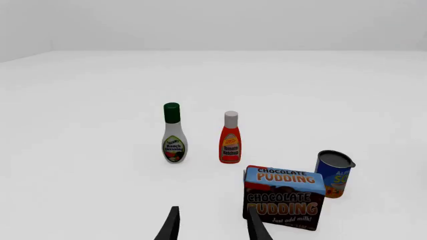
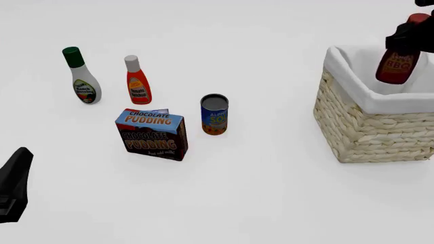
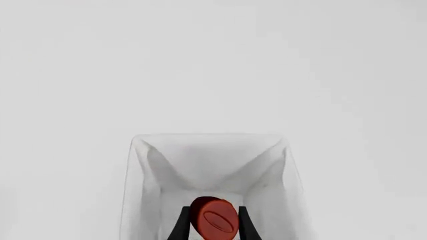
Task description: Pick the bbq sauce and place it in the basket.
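Our right gripper (image 2: 407, 34) grips the bbq sauce (image 2: 397, 65), upper right, over the basket (image 2: 366, 127). Our left gripper (image 1: 212, 225) waits, jaws apart.

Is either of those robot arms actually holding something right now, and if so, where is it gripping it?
Yes: the right end effector holds the bbq sauce by its red cap end, above the basket. The left end effector is open and holds nothing.

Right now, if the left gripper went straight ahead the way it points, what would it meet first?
Probably the chocolate pudding box, just off the left gripper line beside one finger. Otherwise the ketchup bottle farther on; depth is unclear.
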Controlling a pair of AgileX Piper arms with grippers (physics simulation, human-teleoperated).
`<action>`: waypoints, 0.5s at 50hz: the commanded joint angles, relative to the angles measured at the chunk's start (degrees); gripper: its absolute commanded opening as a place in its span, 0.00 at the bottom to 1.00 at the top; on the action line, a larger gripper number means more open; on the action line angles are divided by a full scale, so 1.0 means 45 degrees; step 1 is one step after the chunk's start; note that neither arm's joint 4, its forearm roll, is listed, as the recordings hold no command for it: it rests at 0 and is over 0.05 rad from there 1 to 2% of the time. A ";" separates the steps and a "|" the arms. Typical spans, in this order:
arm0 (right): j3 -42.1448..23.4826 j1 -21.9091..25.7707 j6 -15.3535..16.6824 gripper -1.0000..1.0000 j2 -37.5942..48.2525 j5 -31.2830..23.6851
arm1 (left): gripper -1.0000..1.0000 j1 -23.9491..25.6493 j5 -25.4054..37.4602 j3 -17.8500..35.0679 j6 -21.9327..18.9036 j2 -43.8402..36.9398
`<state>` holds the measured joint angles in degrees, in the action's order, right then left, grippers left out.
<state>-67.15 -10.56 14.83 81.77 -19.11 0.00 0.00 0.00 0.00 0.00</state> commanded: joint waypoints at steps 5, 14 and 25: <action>0.0541 -0.0501 -0.0365 0.00 0.0779 0.0898 | 1.00 0.0000 0.0000 0.0000 0.0000 0.0000; 0.0735 -0.0638 -0.0369 0.00 0.1293 0.1272 | 1.00 0.0000 0.0000 0.0000 0.0000 0.0000; 0.0766 -0.0721 -0.0360 0.00 0.1698 0.1554 | 1.00 0.0000 0.0000 0.0000 0.0000 0.0000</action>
<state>-63.78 -13.30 14.30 87.81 -13.65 0.00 0.00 0.00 0.00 0.00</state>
